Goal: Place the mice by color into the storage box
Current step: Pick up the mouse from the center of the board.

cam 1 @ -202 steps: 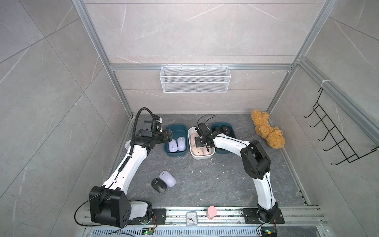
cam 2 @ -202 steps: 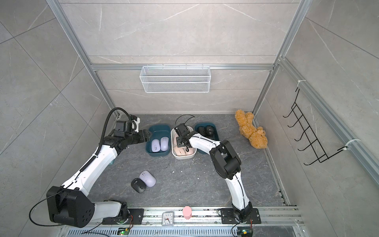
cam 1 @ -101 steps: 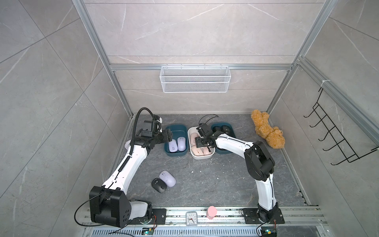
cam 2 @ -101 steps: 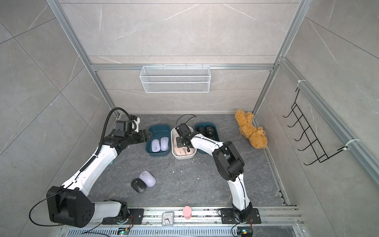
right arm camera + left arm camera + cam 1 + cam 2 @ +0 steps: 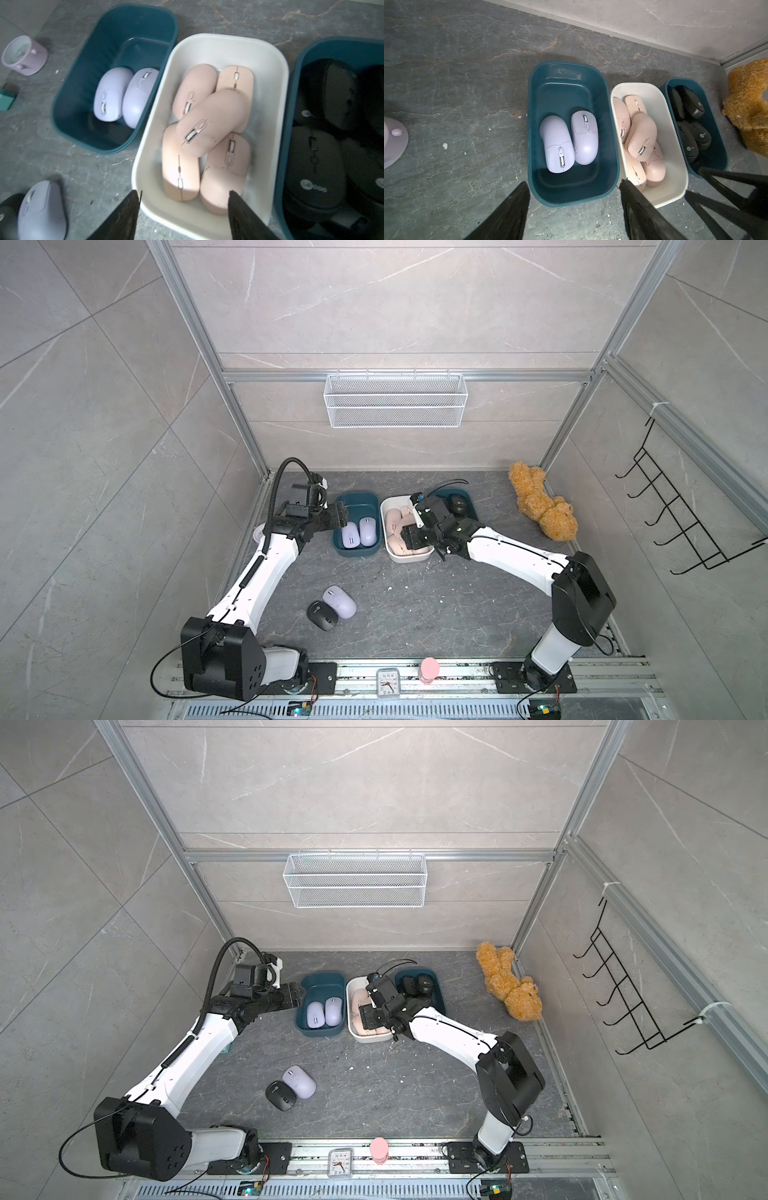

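The right gripper (image 5: 183, 192) has backed off the white box (image 5: 228, 39), fingers apart and empty; the pink mouse (image 5: 212, 122) lies on the pile inside. The left gripper (image 5: 574, 182) is apart and empty too. A purple mouse (image 5: 340, 600) and a black mouse (image 5: 321, 615) wait outside.

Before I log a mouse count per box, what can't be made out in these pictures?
- Black mice: right wrist view, dark, blurred and cut by the edge; count unclear.
- Pink mice: piled; the top one hides lower ones. In both top views the right gripper covers part of the white box.
- Lavender clock: left wrist view, cut by the edge.
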Available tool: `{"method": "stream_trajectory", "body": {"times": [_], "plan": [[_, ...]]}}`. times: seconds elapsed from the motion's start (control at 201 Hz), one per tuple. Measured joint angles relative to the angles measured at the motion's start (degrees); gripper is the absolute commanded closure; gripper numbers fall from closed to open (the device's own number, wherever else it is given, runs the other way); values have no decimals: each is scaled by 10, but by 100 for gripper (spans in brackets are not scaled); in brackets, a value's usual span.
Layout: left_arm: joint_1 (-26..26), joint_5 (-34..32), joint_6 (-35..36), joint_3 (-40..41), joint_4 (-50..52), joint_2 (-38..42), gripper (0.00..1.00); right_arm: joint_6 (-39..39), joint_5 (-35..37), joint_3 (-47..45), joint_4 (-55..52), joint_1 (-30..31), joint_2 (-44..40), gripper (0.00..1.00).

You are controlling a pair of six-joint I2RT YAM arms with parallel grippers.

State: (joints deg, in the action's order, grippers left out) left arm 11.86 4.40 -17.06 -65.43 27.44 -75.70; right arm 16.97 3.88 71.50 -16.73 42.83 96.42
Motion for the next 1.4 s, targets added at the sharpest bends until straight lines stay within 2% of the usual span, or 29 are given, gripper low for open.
{"method": "stream_trajectory", "body": {"times": [0.194, 0.533, 0.732, 1.021, 1.405], "plan": [[0, -29, -24, 0, 27, 30, 28, -15, -43, -64, 38, 63, -51, 32], [1, -61, -76, 104, 90, 148, 28, -16, -107, -78, 92, 153, -38, 32], [1, -86, -79, 110, 126, 185, 28, -18, -111, -61, 102, 191, 16, 33], [1, -91, -94, 145, 141, 205, 28, -26, -105, -7, 104, 246, 85, 32], [1, -111, -96, 147, 158, 240, 26, -38, -84, 111, 79, 261, 216, 32]]}}
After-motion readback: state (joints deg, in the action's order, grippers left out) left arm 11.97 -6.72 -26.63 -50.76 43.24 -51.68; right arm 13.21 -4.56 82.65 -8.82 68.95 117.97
